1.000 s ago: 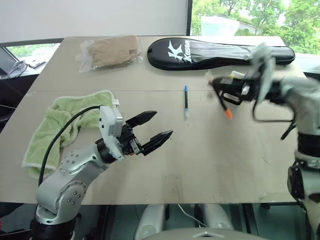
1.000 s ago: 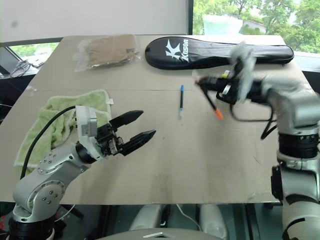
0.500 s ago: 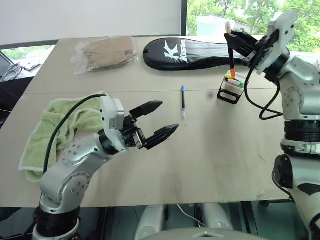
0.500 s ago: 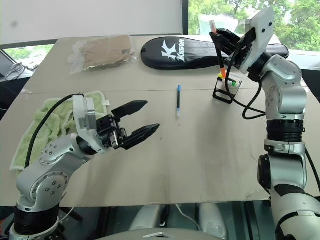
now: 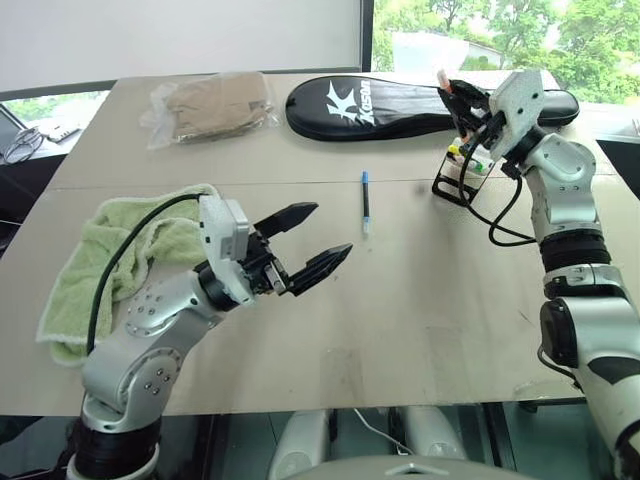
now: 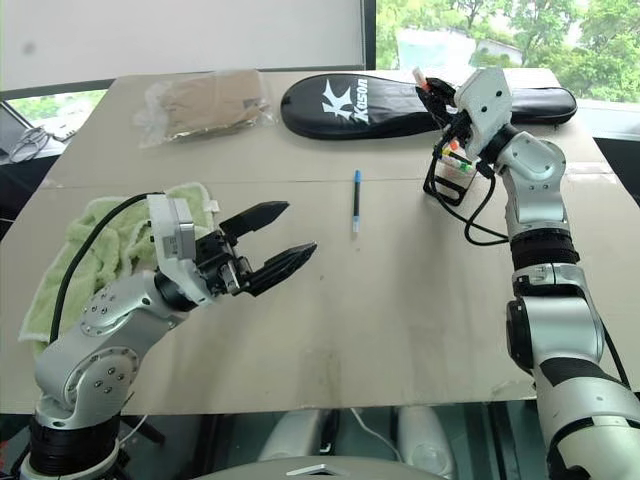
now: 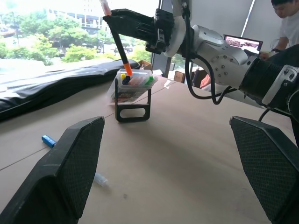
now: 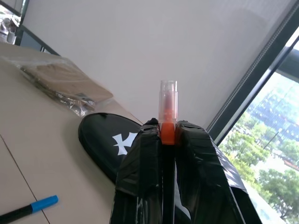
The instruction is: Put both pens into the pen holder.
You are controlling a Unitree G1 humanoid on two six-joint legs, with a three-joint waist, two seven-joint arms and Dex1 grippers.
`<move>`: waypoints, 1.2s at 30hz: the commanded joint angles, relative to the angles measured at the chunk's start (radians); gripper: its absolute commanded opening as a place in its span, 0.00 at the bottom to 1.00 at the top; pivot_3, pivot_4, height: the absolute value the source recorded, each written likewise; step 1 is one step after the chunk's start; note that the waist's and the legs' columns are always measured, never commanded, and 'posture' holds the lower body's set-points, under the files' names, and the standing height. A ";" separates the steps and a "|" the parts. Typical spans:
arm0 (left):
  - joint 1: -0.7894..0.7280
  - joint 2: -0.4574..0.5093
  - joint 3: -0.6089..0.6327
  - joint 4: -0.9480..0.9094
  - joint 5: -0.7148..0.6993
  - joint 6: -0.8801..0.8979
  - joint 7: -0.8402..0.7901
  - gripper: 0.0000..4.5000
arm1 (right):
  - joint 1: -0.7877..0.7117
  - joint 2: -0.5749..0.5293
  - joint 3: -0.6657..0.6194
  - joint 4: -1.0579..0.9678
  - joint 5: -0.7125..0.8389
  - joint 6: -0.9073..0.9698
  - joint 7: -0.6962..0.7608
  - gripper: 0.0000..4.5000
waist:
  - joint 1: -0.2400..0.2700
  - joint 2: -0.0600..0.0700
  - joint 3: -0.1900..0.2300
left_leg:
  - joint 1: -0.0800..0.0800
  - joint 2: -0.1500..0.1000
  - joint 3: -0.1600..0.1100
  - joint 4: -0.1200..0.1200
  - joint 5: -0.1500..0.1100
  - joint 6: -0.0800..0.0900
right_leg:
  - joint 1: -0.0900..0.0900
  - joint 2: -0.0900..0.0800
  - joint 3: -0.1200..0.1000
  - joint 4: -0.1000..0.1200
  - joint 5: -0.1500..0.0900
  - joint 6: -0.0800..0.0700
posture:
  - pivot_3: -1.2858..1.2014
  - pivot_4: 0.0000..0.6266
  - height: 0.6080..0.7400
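Observation:
My right gripper is shut on the orange-ended pen and holds it steeply over the pen holder at the table's far right. The pen's lower orange tip sits at the holder's open top, among yellow and green marker tops. In the right wrist view the fingers clamp the pen's black barrel below its orange and clear upper end. The blue-capped pen lies flat at mid-table, left of the holder. Over the near left of the table, my left gripper hovers open with nothing between its fingers.
A long black racket case lies just behind the holder. A plastic bag with something beige inside is at the back left. A green towel lies by my left arm. A person is beyond the table's right side.
My right gripper has swung the orange-ended pen upright and carried it farther out until its tip meets the holder's top. The left gripper has stayed put and open.

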 commanded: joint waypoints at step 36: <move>-0.450 -0.138 -0.066 0.279 -0.159 0.609 0.475 1.00 | 0.368 -0.218 0.020 -0.647 0.317 0.472 0.115 0.99 | 0.013 0.000 0.000 | -0.004 0.001 0.000 0.010 0.000 0.000 | 0.001 0.001 -0.002 0.006 0.000 0.000 | 0.52 0.24 1.00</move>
